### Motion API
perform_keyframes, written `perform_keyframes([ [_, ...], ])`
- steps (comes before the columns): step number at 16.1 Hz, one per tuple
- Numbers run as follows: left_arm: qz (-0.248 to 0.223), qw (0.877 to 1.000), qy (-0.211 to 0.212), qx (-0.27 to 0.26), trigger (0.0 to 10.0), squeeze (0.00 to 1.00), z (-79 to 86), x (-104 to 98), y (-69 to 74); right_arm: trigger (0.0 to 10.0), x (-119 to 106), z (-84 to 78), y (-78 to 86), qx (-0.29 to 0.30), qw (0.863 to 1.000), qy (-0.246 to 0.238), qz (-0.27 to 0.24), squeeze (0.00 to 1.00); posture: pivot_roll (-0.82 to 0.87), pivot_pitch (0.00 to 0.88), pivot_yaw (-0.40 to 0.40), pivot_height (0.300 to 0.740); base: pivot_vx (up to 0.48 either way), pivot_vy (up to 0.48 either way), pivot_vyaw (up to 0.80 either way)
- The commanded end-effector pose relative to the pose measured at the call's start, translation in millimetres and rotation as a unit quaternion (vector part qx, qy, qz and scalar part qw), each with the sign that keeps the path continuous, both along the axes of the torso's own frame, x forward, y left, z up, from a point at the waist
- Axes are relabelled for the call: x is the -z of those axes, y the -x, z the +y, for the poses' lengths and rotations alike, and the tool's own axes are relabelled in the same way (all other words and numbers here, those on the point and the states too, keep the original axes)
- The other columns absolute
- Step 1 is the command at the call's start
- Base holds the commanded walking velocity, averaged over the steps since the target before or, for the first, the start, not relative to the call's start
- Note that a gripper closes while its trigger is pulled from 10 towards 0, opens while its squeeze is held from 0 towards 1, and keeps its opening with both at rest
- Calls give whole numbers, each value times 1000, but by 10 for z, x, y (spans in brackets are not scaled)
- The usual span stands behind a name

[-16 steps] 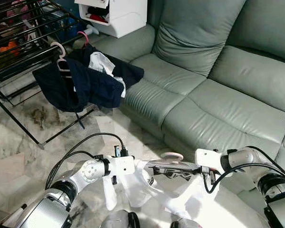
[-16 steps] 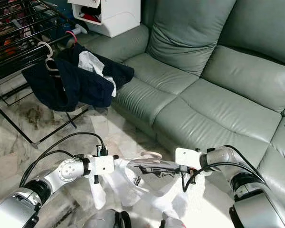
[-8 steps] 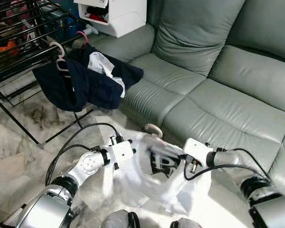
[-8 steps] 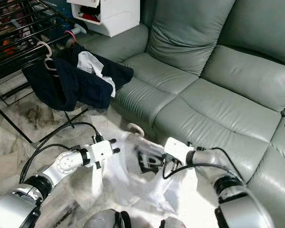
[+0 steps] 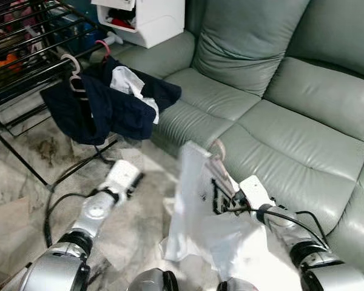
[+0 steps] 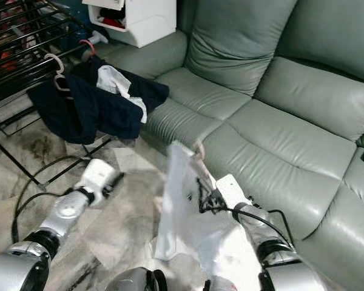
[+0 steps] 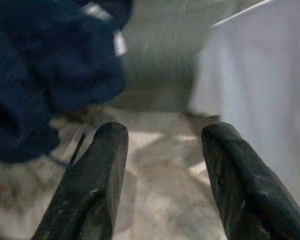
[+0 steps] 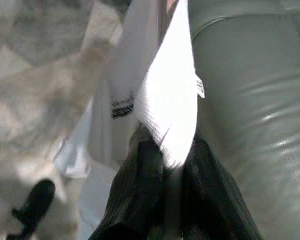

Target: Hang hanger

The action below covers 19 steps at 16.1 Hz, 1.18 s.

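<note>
Left eye view: the right gripper is raised in front of the sofa, its fingers pinching a white shirt that hangs on a hanger. The hanger's pale hook sticks up above the shirt's collar, and the shirt drapes down toward the marble floor. The left gripper reaches out low over the floor, apart from the shirt, pointing toward the sofa's front. On the rack's edge hang dark clothes on a white hanger and a pink hanger. A white box sits on the sofa's arm behind them.

Right eye view: the same scene. The shirt hangs between the two arms, held up near the sofa's front edge, well apart from the rack.

Left wrist view: the two black fingers are spread wide with nothing between them. Beyond them lie the floor, the dark clothes to one side and the white shirt to the other.

Right wrist view: the fingers are pressed on a bright fold of the shirt. The sofa's green leather lies on one side and the floor on the other.
</note>
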<state>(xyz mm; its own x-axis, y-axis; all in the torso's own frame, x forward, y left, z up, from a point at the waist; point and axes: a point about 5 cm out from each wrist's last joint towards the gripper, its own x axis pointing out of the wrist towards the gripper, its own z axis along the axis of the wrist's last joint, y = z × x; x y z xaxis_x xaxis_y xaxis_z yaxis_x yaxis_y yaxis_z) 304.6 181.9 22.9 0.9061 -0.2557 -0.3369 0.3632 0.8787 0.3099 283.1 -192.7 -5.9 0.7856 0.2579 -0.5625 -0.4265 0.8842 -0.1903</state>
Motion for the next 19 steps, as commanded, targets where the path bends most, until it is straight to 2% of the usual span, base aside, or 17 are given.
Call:
perform_keyframes([
  [1, 15, 998, 24, -59, 10000, 1000, 91, 67, 48, 0, -95, 59, -105, 41, 998, -29, -33, 0, -73, 0, 82, 740, 0, 0, 0],
  [2, 16, 995, 43, -89, 10000, 1000, 125, 92, 75, 0, -109, 80, -122, 77, 995, -50, -45, 0, -72, 0, 82, 740, 0, 0, 0],
  [3, 16, 994, 50, -96, 10000, 1000, 134, 102, 90, 0, -109, 83, -122, 91, 993, -57, -48, 0, -71, 0, 81, 740, 0, 0, 0],
  [4, 13, 988, 68, -139, 10000, 1000, 205, 161, 180, 0, -94, 108, -87, 133, 986, -73, -66, 0, -72, 0, 82, 740, 0, 0, 0],
  [6, 17, 984, 81, -157, 10000, 1000, 241, 193, 226, 0, -69, 130, -52, 143, 984, -74, -71, 0, -71, 0, 80, 740, 0, 0, 0],
  [7, 27, 979, 100, -178, 10000, 725, 282, 234, 278, 0, -19, 156, 7, 144, 985, -64, -70, 0, -67, 0, 78, 740, 0, 0, 0],
  [8, 33, 975, 107, -192, 10000, 0, 304, 250, 290, 10000, 3, 166, 36, 141, 986, -50, -73, 0, -63, 0, 74, 740, 0, 0, 0],
  [11, 32, 975, 110, -193, 10000, 0, 240, 209, 222, 10000, -35, 239, -4, 127, 988, -47, -79, 0, -68, 0, 74, 740, 0, 0, 800],
  [15, 34, 976, 112, -185, 10000, 0, 133, 212, 209, 10000, -96, 229, -63, 121, 988, -48, -87, 0, -79, 0, 77, 740, 0, 0, 800],
  [19, 38, 970, 114, -210, 10000, 0, 149, 234, 227, 10000, -105, 272, -56, 105, 989, -55, -89, 0, -80, 0, 74, 740, 0, 0, 800],
])
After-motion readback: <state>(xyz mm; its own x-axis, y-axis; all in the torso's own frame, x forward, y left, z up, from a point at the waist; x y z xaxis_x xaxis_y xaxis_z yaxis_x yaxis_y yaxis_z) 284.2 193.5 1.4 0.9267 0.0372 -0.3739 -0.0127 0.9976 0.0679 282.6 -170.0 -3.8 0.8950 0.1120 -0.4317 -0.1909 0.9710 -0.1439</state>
